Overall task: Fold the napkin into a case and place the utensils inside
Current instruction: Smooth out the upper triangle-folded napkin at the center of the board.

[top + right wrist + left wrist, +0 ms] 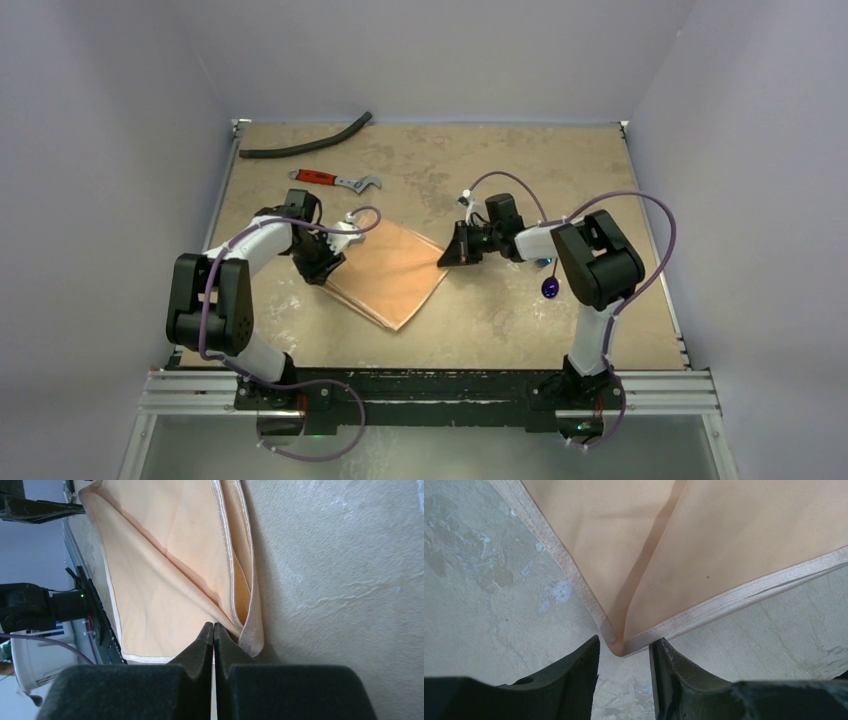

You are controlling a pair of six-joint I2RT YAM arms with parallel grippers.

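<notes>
The peach-orange napkin [390, 272] lies folded in layers on the table, one corner pointing at each arm. My left gripper [318, 268] is at its left corner. In the left wrist view that gripper [624, 647] is open, and the hemmed corner of the napkin [704, 545] reaches just between the fingertips. My right gripper [450, 258] is at the right corner. In the right wrist view it [214, 626] is shut, its tips down on the top layer of the napkin [165, 570] beside the stacked hems. The purple spoon [551, 288] and blue fork [543, 262] lie by the right arm, partly hidden.
A red-handled wrench [335, 180] and a curved black hose [305, 146] lie at the back left of the table. Walls close in the table at the back and on both sides.
</notes>
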